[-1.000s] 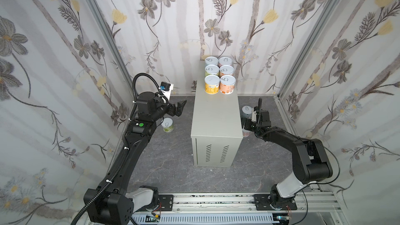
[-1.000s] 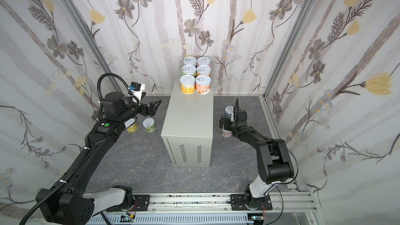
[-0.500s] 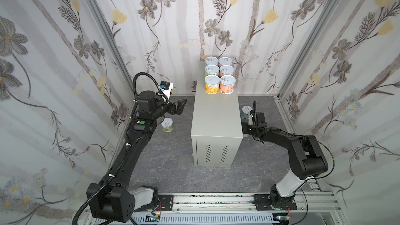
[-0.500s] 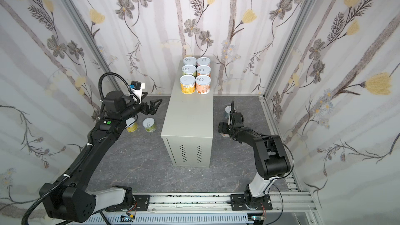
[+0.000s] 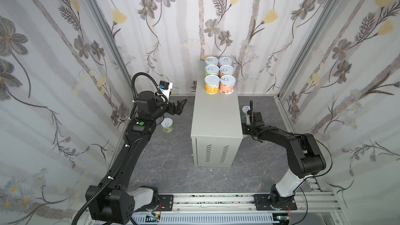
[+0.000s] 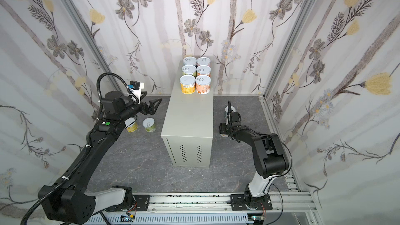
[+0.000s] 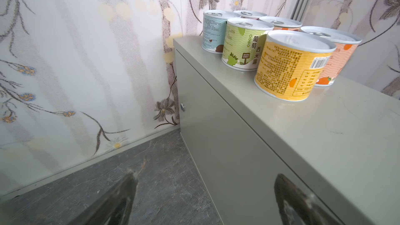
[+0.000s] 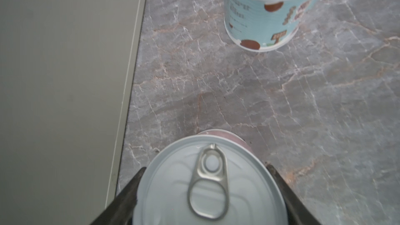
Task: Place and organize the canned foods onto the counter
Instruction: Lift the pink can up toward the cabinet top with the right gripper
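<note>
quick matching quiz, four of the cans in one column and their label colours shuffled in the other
Cans
1. front left can on the cabinet
2. middle left can on the cabinet
3. held can, clamped in the right gripper
4. floor can, standing just beyond that gripper

Label colours
a. pale blue
b. yellow
c. pink
d. green

Pairs: 1-b, 2-d, 3-c, 4-a
</note>
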